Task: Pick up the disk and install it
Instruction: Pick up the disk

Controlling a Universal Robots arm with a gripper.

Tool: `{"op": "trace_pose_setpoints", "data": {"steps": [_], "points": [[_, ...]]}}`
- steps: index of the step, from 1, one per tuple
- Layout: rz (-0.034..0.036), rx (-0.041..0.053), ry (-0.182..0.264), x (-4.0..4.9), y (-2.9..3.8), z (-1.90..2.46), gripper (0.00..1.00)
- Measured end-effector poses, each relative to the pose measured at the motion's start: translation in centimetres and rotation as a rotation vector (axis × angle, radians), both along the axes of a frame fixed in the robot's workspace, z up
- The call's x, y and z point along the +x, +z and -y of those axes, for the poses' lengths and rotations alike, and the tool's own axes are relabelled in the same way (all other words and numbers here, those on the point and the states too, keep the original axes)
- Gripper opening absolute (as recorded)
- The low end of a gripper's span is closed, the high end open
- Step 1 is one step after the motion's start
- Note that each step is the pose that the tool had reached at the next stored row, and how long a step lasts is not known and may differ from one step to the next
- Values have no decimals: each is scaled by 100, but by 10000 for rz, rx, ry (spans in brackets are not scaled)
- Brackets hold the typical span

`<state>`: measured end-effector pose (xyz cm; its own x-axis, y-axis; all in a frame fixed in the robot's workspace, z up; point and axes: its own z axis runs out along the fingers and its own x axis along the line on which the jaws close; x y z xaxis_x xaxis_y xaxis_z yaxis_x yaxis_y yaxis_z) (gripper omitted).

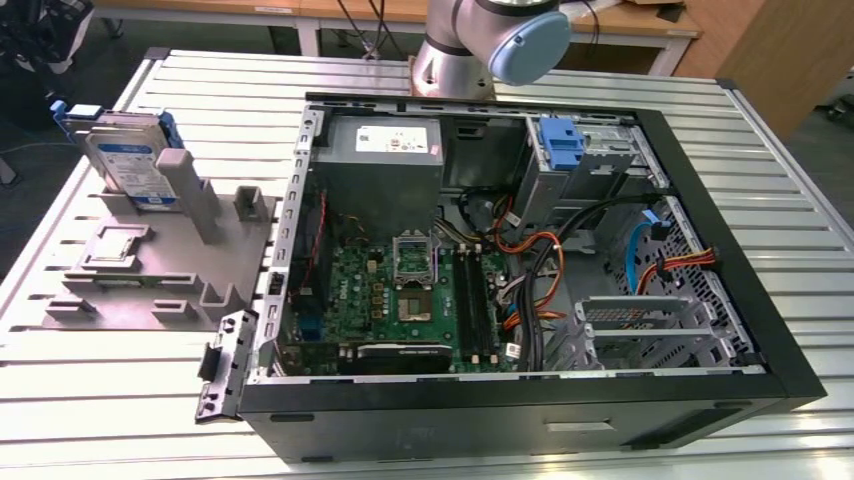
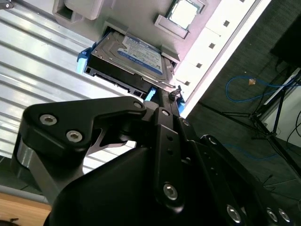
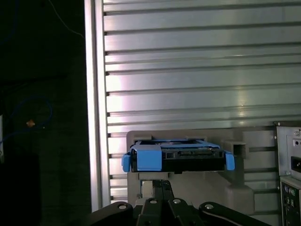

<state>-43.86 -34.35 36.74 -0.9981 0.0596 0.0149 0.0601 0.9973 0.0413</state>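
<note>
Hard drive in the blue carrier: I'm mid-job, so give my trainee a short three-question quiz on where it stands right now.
1. True or false: the flat grey metal hard drive in its blue plastic carrier already lies inside the open black computer case.
2. What holds the hard drive upright on its edge?
A. a pale grey plastic fixture
B. the case's drive cage
C. a cardboard box
3. Fill in: in the exterior view, the hard drive stands to the exterior view's ____ of the computer case.

Key: 1 false; 2 A; 3 left.
</note>
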Motion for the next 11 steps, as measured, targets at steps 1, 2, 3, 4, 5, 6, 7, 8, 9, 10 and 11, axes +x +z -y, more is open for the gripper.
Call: {"op": "trace_pose_setpoints", "data": {"steps": [1,2,3,4,5,6,7,8,9,10,11], "points": [[0,0,72,0,0,0,10],[-1,0,155,0,0,0,10],[-1,0,731,0,1,0,10],[-1,0,821,0,1,0,10],[-1,-1,894,0,1,0,10],[-1,0,968,0,1,0,10],[-1,-1,1044,0,1,0,10],[-1,-1,1117,0,1,0,10],[-1,-1,1186,0,1,0,10],[-1,-1,1258,0,1,0,10],[-1,-1,1317,0,1,0,10]]}}
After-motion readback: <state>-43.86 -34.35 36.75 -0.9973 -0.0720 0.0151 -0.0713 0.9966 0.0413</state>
